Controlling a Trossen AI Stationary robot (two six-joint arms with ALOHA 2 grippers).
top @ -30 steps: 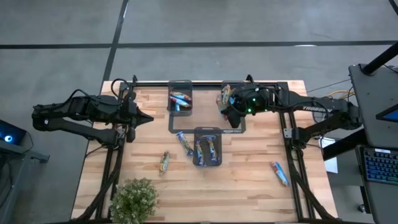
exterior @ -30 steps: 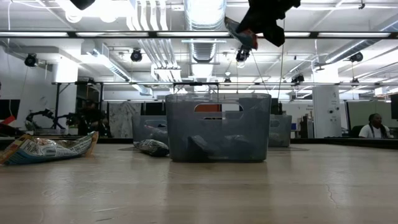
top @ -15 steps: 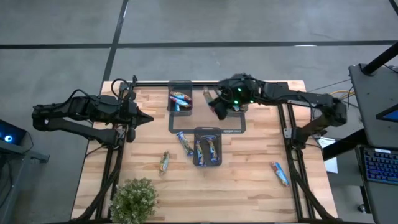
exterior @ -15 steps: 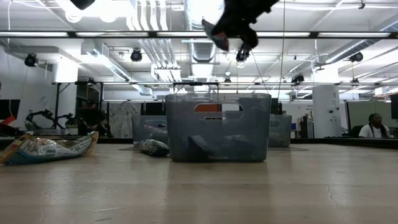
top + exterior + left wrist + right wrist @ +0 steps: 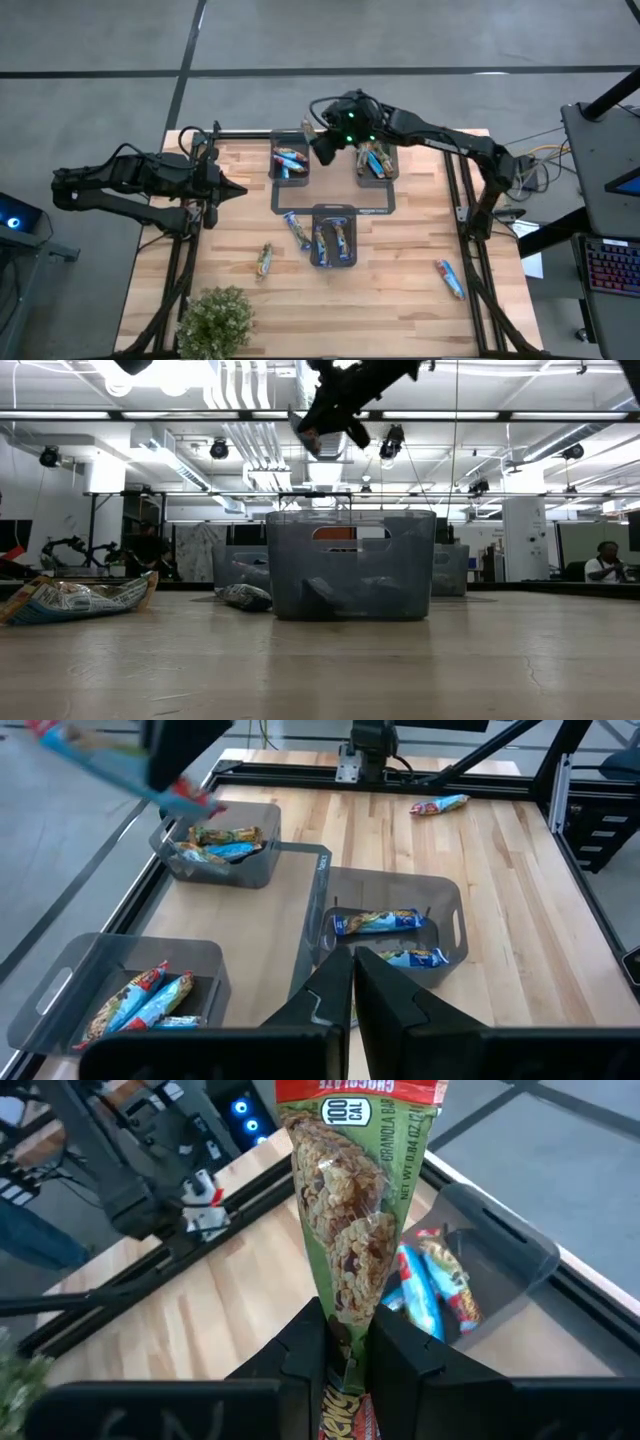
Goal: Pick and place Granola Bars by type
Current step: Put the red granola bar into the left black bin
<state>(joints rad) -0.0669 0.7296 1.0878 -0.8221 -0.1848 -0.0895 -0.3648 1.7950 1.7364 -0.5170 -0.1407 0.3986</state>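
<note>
My right gripper [image 5: 322,148] is high above the table's far part, between the far-left tray [image 5: 290,160] and the far-right tray [image 5: 375,160], and is shut on a green-wrapped granola bar [image 5: 350,1210] with a red end. The low view shows this bar [image 5: 305,430] up in the air. Blue-wrapped bars lie in the far-left tray [image 5: 490,1250], in the far-right tray and in the near-centre tray [image 5: 333,236]. Loose bars lie flat on the wood [image 5: 295,228], [image 5: 264,260], [image 5: 449,278]. My left gripper [image 5: 235,190] waits shut at the left side. My right gripper pinches the green bar between its two fingers at one end [image 5: 346,1330]. The bar runs on past the fingertips, along the fingers, with its red end farthest out. It is lifted clear of the table and slants upward from the gripper [image 5: 335,395] in the low view.
A potted plant [image 5: 215,320] stands at the table's near left corner. Bare wood lies left of the trays and along the near right part. A dark frame [image 5: 330,208] links the trays. People show far off in the room behind.
My right gripper has carried the green bar from above the far-right tray toward the table's left and slightly toward the far edge, staying high. It now hangs beside the far-left tray. The far-right tray's bars, covered before, now show.
</note>
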